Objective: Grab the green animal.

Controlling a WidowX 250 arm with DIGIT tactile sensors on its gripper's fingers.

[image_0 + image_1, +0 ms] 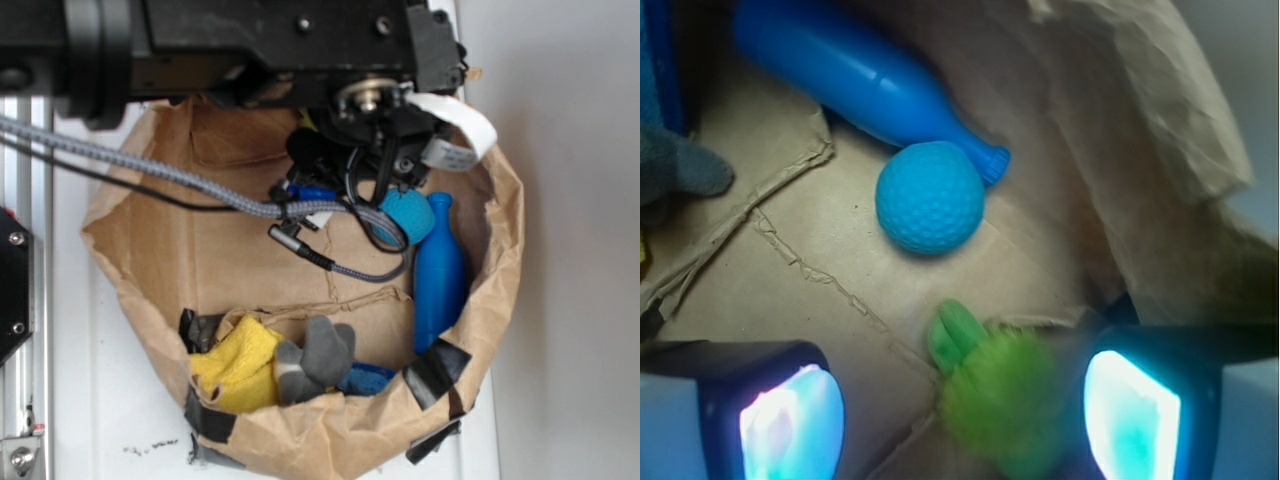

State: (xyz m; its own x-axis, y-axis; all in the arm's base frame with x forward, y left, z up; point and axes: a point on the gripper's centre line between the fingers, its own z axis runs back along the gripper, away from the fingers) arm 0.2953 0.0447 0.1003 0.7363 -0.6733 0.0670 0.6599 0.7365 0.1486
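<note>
In the wrist view the green animal [1000,392], a fuzzy lime-green plush with stubby green legs at its upper left, lies on the brown paper between my fingers, closer to the right one. My gripper [960,415] is open, with a wide gap on the left of the toy and a narrow one on the right. In the exterior view the gripper [372,165] hangs over the back of the paper bag [300,260], and the arm hides the green animal there.
A teal dimpled ball [930,197] [410,215] lies just beyond the toy, touching a blue plastic bottle [860,75] [438,275]. A yellow cloth [238,365] and grey plush [315,358] sit at the bag's near side. The bag wall [1150,150] rises close on the right.
</note>
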